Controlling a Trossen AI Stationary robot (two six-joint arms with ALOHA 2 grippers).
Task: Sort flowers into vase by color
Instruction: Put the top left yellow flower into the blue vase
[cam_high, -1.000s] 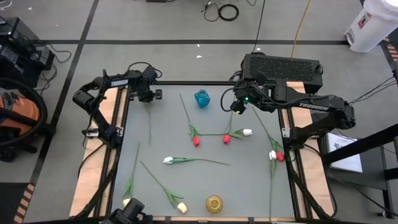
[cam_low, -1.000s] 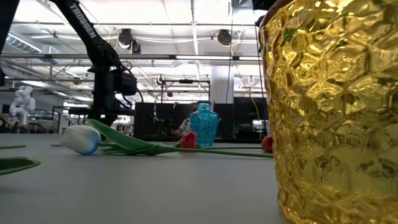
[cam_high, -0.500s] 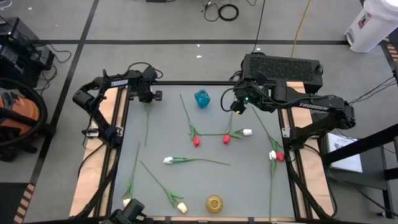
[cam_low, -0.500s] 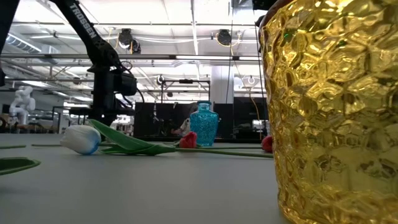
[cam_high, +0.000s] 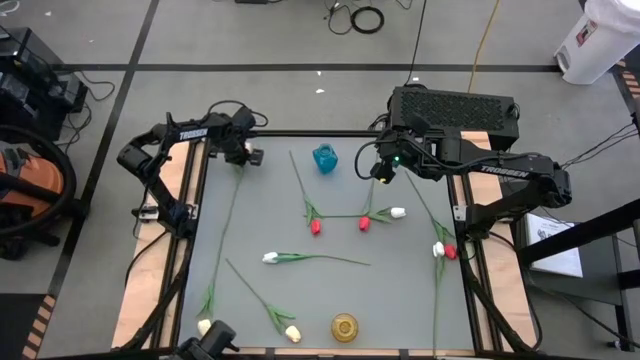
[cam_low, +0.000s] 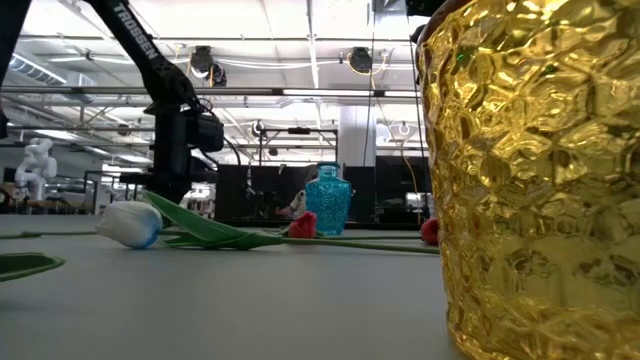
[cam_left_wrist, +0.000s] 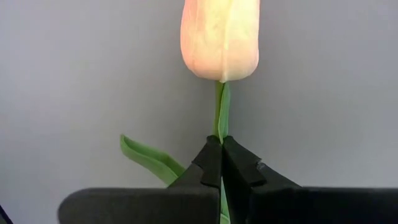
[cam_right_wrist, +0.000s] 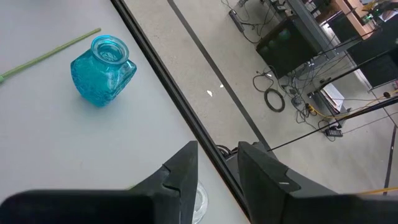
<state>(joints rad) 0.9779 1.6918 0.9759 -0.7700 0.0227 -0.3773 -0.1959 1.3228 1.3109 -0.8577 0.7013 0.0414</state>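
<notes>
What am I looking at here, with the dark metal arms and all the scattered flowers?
These are two robot arms at a grey table, seen from four cameras: one overhead, one at table height, one on each wrist. Artificial tulips with long green stems lie scattered, such as a white-budded tulip mid-table. A small blue glass vase stands near the far edge, a gold dimpled vase near the front. The left gripper, at the far left corner, is shut on the stem of a cream-yellow tulip. The right gripper waits beside the blue vase, empty, its fingers apart.
</notes>
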